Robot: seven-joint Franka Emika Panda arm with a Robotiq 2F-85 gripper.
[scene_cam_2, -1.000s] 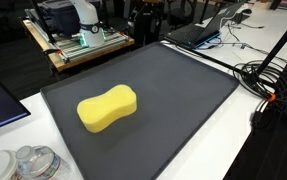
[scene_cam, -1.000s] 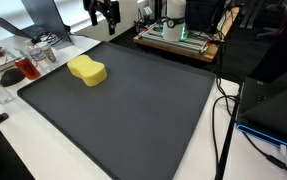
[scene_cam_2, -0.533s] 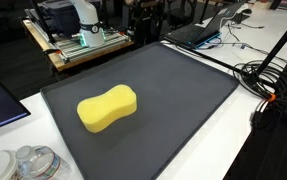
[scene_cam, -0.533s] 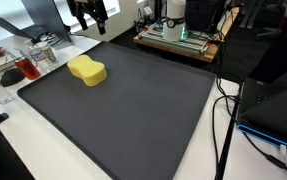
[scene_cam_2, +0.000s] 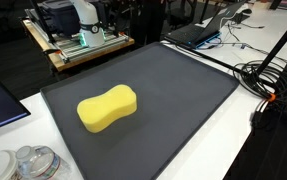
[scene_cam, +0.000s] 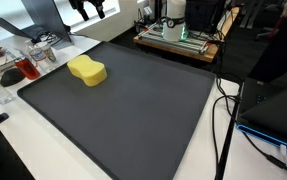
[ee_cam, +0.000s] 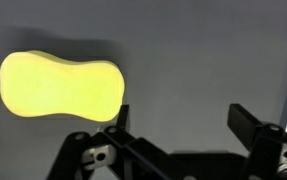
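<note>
One yellow sponge [scene_cam: 87, 71] lies alone on the dark mat [scene_cam: 143, 110], and with my gripper [ee_cam: 178, 120] high above it, jaws spread and empty, I judge this the approach; next calls for lowering and straddling it.

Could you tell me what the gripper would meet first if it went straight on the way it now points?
Probably the dark mat: the open gripper looks down on bare mat. The yellow sponge lies just off to one side of that line, though depth is hard to judge.
</note>
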